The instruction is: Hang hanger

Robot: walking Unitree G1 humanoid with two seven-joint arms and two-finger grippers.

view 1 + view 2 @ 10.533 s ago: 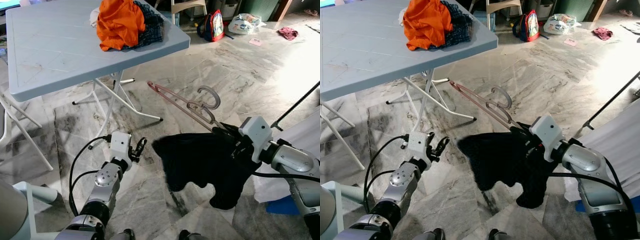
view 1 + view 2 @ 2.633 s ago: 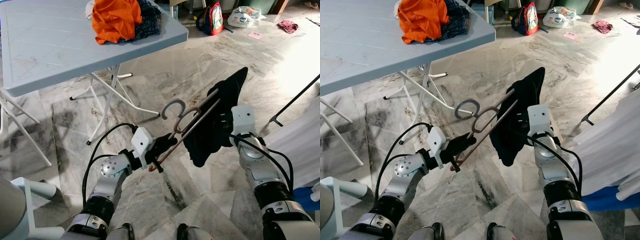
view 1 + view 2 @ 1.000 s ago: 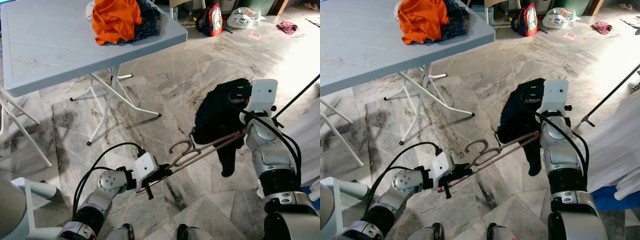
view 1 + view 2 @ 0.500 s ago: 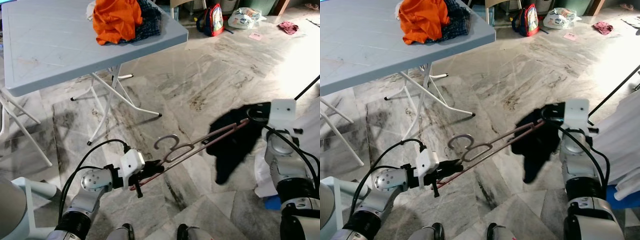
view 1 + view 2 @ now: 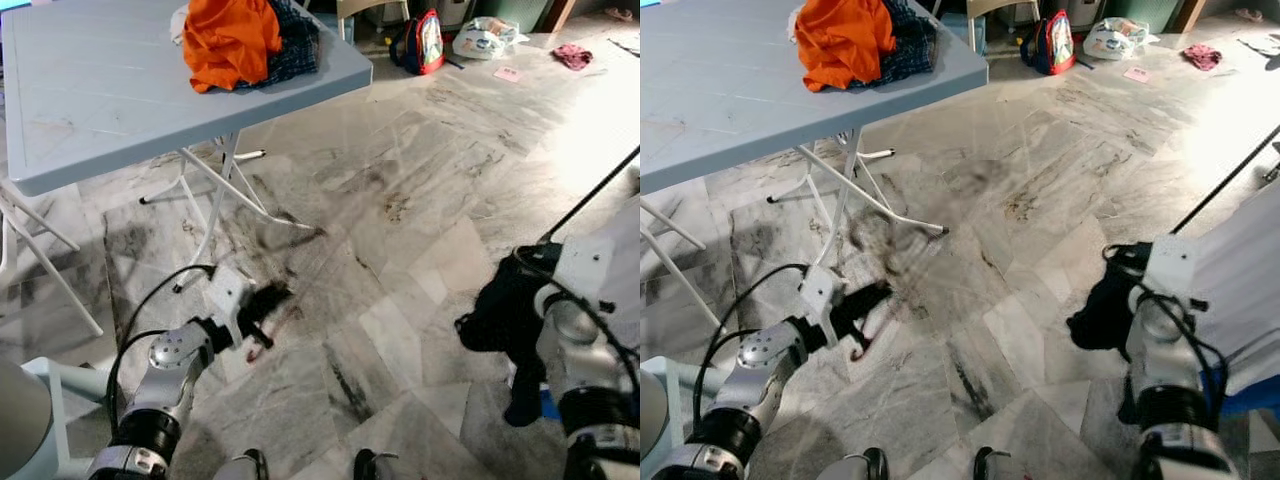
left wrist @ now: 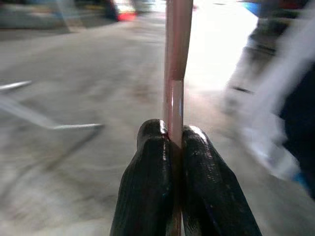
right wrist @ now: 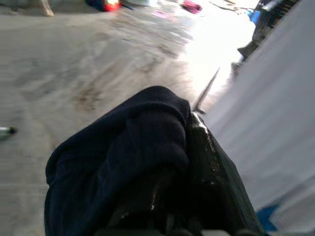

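My left gripper [image 6: 170, 132] is shut on a thin pink hanger rod [image 6: 174, 59] that runs straight out past its fingertips. In the left eye view that gripper [image 5: 262, 300] sits low over the floor at the left, and the hanger is a motion blur with a pink end [image 5: 253, 352] below it. At the right, my right gripper [image 7: 183, 129] is shut on a bunched dark garment [image 5: 500, 318] that hangs below the white wrist [image 5: 585, 272]. The cloth covers most of its fingers [image 7: 212, 164].
A light blue folding table [image 5: 100, 110] stands at the back left with an orange garment [image 5: 235, 40] and a plaid cloth on it. White fabric [image 5: 622, 240] and a black pole [image 5: 590, 195] are at the right edge. A backpack [image 5: 427, 45] and bags lie far back.
The hanger no longer spans both grippers. The left gripper has swung it forward and to the left, blurred. The right arm has dropped lower, keeping the dark garment.
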